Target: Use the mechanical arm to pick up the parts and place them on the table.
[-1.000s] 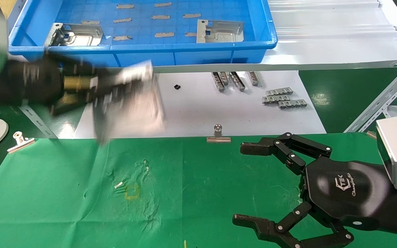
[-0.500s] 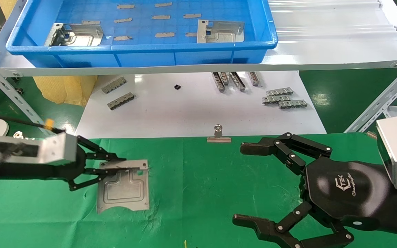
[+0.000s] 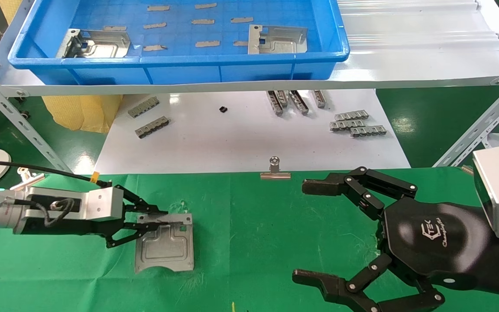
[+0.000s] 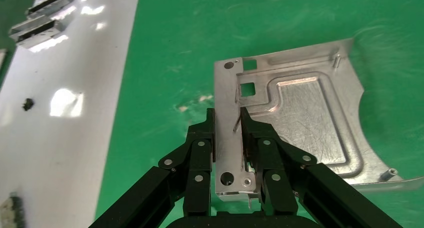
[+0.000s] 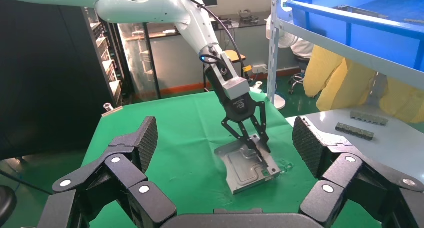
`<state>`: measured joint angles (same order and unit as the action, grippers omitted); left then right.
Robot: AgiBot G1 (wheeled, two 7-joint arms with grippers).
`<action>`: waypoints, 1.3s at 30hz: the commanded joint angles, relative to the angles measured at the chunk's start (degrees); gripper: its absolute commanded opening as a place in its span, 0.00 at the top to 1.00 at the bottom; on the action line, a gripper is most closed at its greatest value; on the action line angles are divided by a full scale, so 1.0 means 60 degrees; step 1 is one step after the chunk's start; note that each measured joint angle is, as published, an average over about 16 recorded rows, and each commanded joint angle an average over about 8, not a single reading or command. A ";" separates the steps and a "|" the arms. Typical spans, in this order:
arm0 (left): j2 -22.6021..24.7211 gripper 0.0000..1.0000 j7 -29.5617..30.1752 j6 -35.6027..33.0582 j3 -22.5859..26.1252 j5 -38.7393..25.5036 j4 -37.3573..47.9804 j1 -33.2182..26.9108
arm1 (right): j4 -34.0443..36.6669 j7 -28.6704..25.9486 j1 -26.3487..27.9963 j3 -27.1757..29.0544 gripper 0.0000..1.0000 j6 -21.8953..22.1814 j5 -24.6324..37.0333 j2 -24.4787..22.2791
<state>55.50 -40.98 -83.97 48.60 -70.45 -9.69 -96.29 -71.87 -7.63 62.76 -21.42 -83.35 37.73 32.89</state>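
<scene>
- Our left gripper (image 3: 156,220), at about eight o'clock in the head view, is clamped on the bent tabbed edge of a silvery part (image 3: 166,248).
- A moment ago the part hung tilted; now it lies nearly flat on the green table (image 3: 275,242), so we judge only the release remains.
- Two more parts wait in the blue tray (image 3: 197,65) at eleven o'clock.
- Our right gripper (image 3: 319,232) hovers spread wide and empty at four o'clock.

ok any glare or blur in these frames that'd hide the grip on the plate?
Head view: glare patches on the white board, nothing over the left gripper; part sharp. Left wrist view: bright sheen on the part, fingers crisp, clamping its tabbed edge. Right wrist view: right gripper looms close, distant grip small.
</scene>
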 commanded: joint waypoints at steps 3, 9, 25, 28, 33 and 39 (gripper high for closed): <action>0.0211 0.00 -0.0443 0.0176 -0.0010 -0.0007 0.0360 -0.0025 | 0.0000 0.0000 0.0000 0.0000 0.00 0.0000 0.0000 0.0000; 0.0302 0.00 -0.0862 -0.0217 -0.0034 0.0041 0.0662 -0.0106 | 0.0000 0.0000 0.0000 0.0000 0.00 0.0000 0.0000 0.0000; -0.0246 0.00 0.1371 -0.1356 -0.1065 0.1763 0.1627 0.0710 | 0.0002 0.0001 -0.0002 0.0000 0.00 0.0003 -0.0001 -0.0001; -0.0268 0.00 0.1393 -0.1359 -0.1130 0.1874 0.1660 0.0765 | 0.0003 0.0001 -0.0002 0.0000 0.00 0.0004 -0.0002 -0.0001; -0.0251 0.00 0.1267 -0.1336 -0.1050 0.1734 0.1526 0.0714 | 0.0003 0.0001 -0.0002 0.0000 0.00 0.0004 -0.0002 -0.0001; -0.0449 0.00 0.1718 -0.1271 -0.1320 0.1916 0.0748 0.1029 | 0.0003 0.0001 -0.0002 -0.0001 0.00 0.0004 -0.0003 -0.0002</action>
<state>52.65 -30.32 -91.53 40.48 -58.85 -5.85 -89.88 -71.85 -7.62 62.75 -21.43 -83.33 37.72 32.88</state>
